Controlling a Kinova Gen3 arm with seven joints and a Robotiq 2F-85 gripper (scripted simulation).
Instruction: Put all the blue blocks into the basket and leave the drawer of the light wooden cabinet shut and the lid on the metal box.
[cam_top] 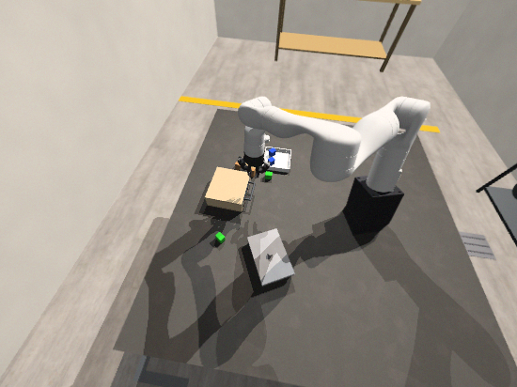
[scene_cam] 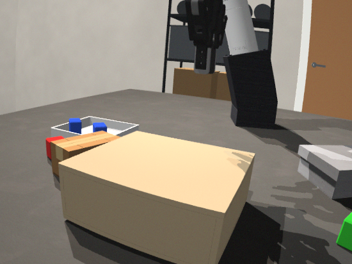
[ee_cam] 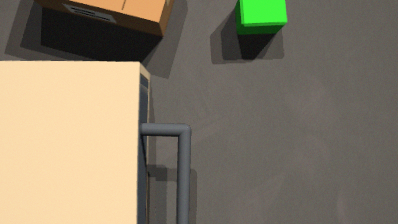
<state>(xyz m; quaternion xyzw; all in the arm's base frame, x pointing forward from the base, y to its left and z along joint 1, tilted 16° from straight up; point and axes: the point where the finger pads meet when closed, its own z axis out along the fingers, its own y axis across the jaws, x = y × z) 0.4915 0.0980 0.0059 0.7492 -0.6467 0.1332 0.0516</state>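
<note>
cabinet (ee_cam: 67, 142) below-left of gripper (scene_cam: 203, 66) | drawer handle (ee_cam: 180, 165) directly beneath | crate (ee_cam: 117, 12) ahead-left | block (ee_cam: 261, 15) ahead-right
</note>
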